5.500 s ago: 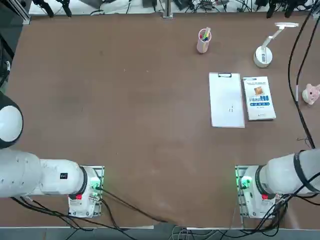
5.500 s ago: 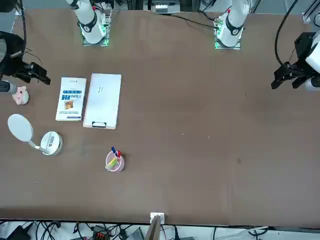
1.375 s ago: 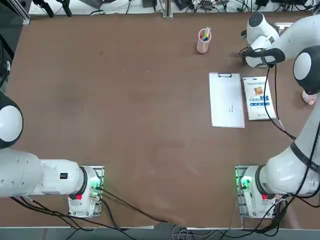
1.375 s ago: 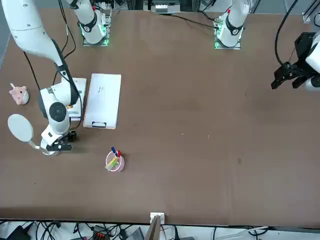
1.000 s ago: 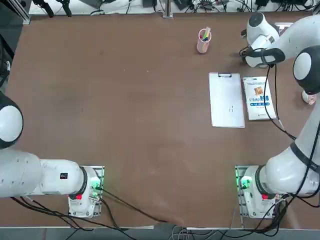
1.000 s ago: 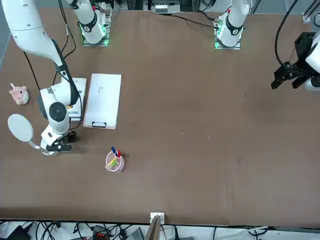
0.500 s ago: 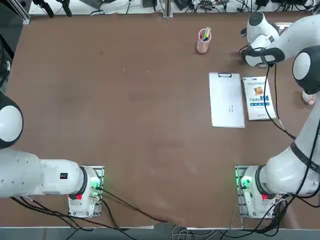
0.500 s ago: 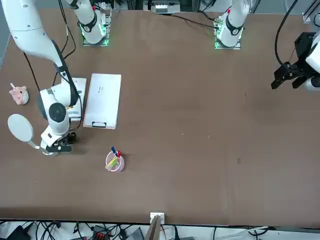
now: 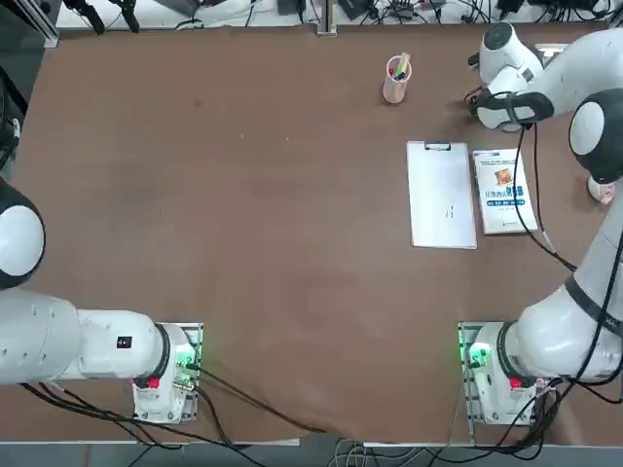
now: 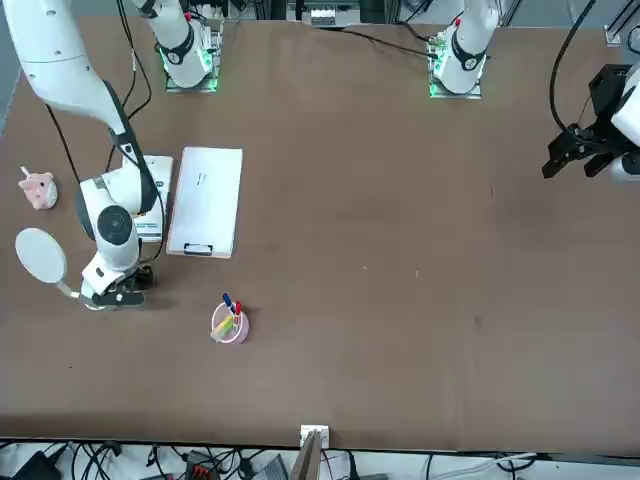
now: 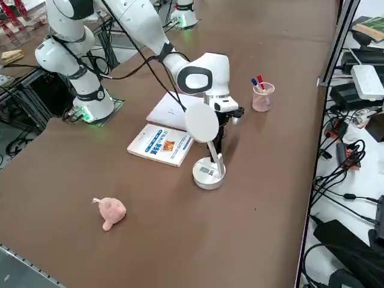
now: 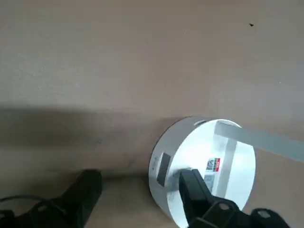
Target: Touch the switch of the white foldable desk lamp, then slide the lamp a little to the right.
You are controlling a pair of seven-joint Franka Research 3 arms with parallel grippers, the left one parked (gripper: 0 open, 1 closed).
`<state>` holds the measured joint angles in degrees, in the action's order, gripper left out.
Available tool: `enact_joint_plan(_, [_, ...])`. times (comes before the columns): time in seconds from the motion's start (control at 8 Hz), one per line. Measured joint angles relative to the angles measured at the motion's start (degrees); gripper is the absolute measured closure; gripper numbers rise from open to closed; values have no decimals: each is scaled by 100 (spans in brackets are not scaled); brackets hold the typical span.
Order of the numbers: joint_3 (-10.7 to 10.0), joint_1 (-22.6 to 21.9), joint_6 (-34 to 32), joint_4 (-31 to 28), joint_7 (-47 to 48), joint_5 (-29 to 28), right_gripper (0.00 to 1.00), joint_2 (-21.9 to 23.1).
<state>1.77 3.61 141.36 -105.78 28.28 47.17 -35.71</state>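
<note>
Far right of the table: you find the white foldable desk lamp (image 11: 208, 173) standing upright near the far edge, beyond the booklet (image 9: 503, 190) and well to the right of the pink pen cup (image 9: 396, 83).
Lamp pose: its round disc base sits flat on the brown table (image 9: 243, 195), the thin arm rises from it, and the flat head (image 10: 40, 255) reaches out toward the table's right edge.
Right gripper: you have the right gripper (image 12: 140, 183) lowered at a tilt at the lamp's base, with the wrist above it.
Claw state: the two fingers are spread apart; the wrist view shows one finger (image 12: 192, 187) over the top of the disc and the other (image 12: 88, 185) over bare table beside the disc.
Contact: you cannot tell from these views whether the finger over the disc is pressing on it.
Base detail: a small grey rectangle (image 12: 163, 165) shows on the disc's top, just beside that finger, with a red-and-white sticker (image 12: 212, 165) nearby.
Neighbours: a white clipboard (image 9: 441, 195) lies just left of the booklet, and a small pink toy (image 11: 110, 211) lies near the right edge, well apart from the lamp.
</note>
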Motion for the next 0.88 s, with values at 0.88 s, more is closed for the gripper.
enact_joint_plan(0.88, [483, -120, -1877, 593, -1038, 8, 0, 447])
